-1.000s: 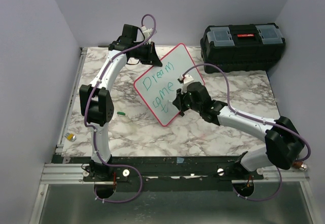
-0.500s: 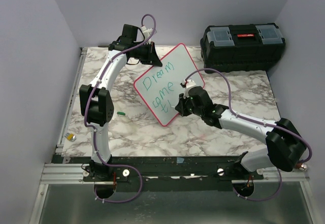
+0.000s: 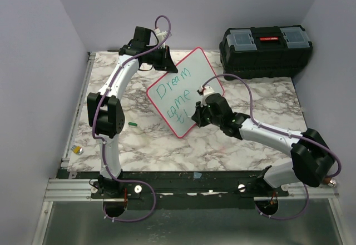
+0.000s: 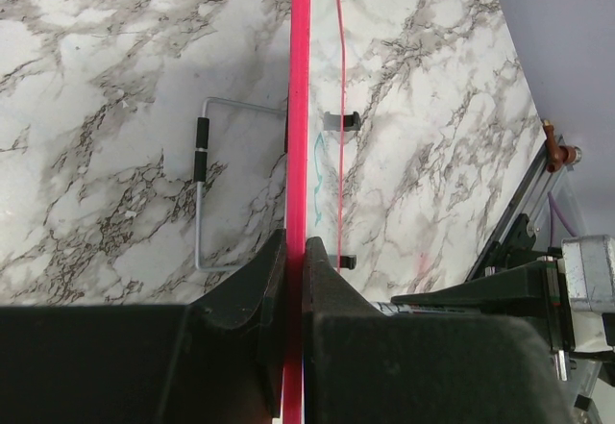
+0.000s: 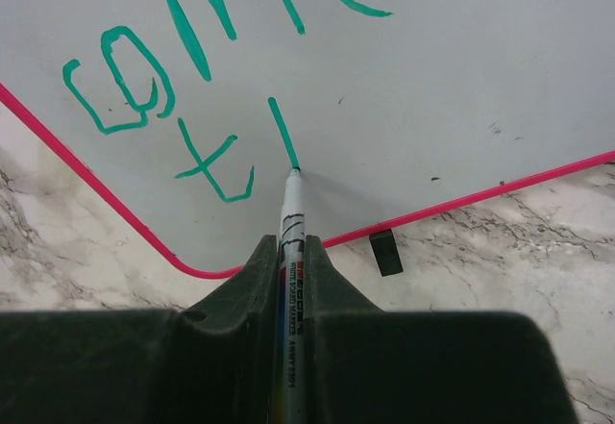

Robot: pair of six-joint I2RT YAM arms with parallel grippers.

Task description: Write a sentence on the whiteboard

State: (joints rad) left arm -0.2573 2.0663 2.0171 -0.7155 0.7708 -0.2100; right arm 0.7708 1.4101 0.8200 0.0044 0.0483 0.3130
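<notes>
Here we note bare marble table (image 3: 161, 139) near and left of the whiteboard (image 3: 197, 67); black toolbox (image 3: 266, 44) far right. The board sits mid-table, red-rimmed, its green sentence (image 3: 172, 88) reading "Dream come t" plus one stroke. Left gripper (image 4: 296, 243) is clenched on its far rim. Right gripper (image 5: 288, 251) grasps the marker (image 5: 291, 208), whose tip touches the near corner area.

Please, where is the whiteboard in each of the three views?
Top external: whiteboard at centre, turned like a diamond.
Left wrist: whiteboard edge-on, a vertical red line at centre.
Right wrist: whiteboard fills the upper part.
Shared landmark: its red-pink rim.
</notes>
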